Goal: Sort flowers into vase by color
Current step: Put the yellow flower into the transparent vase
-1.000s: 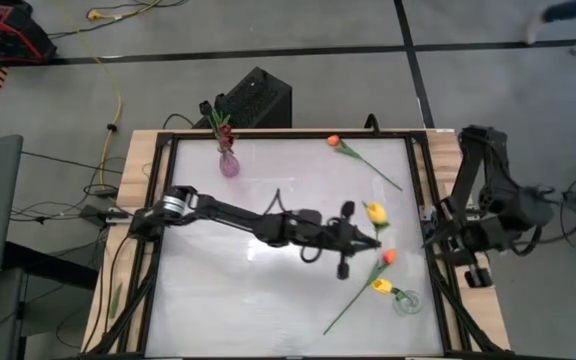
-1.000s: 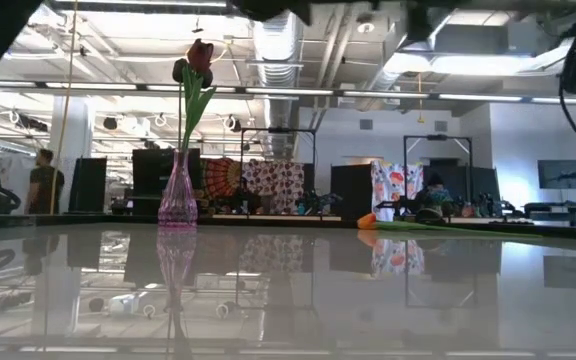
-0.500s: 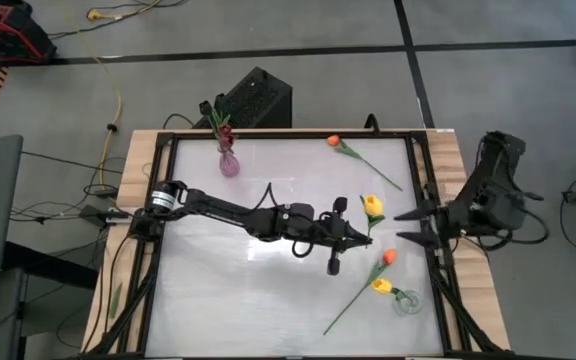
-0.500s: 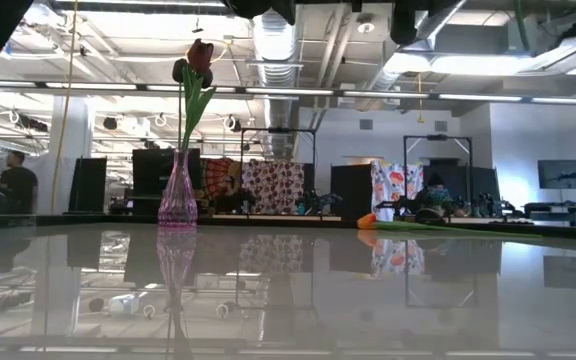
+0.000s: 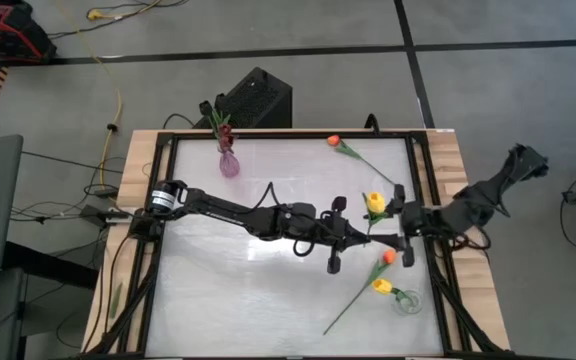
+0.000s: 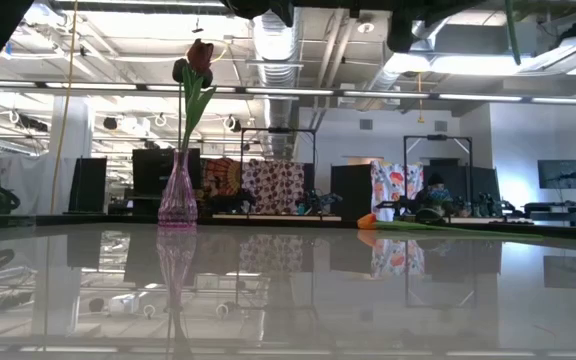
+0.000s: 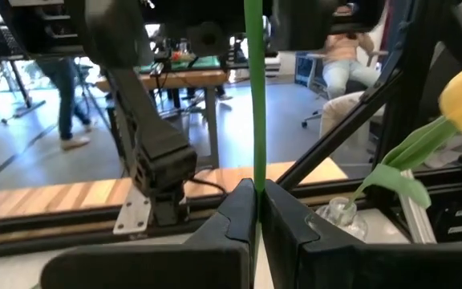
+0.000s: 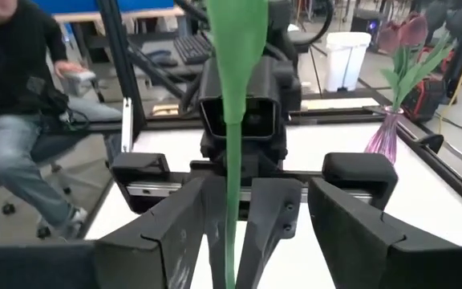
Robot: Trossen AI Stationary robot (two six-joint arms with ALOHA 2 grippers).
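Observation:
My left gripper [image 5: 358, 235] reaches across the table's middle toward the right and is shut on a yellow tulip [image 5: 374, 203]. My right gripper [image 5: 400, 228] comes in from the right edge and faces it, open. Its fingers [image 8: 171, 233] stand on either side of the tulip's green stem [image 8: 231, 128] without touching it. A pink vase [image 5: 227, 163] with dark red tulips [image 6: 199, 55] stands at the far left. A clear vase [image 5: 406, 300] at the near right has a yellow tulip [image 5: 381, 286] leaning from it. My left gripper pinches the yellow tulip's thin green stem [image 7: 253, 172] between its two fingers. The fingers lie level, pointing toward the table's right edge, across the stem. The stem stands upright and runs on above and below the fingers, clear of the table.
One orange tulip [image 5: 389, 257] lies beside the clear vase with its stem running toward the near edge. Another orange tulip [image 5: 334, 141] lies at the far right. A black box [image 5: 256, 98] sits beyond the far edge. People show in the room behind.
My right gripper has swung in from the table's right edge toward my left gripper, and its fingers have opened wider around the stem. My left gripper has shifted slightly toward the far edge with the yellow tulip still held.

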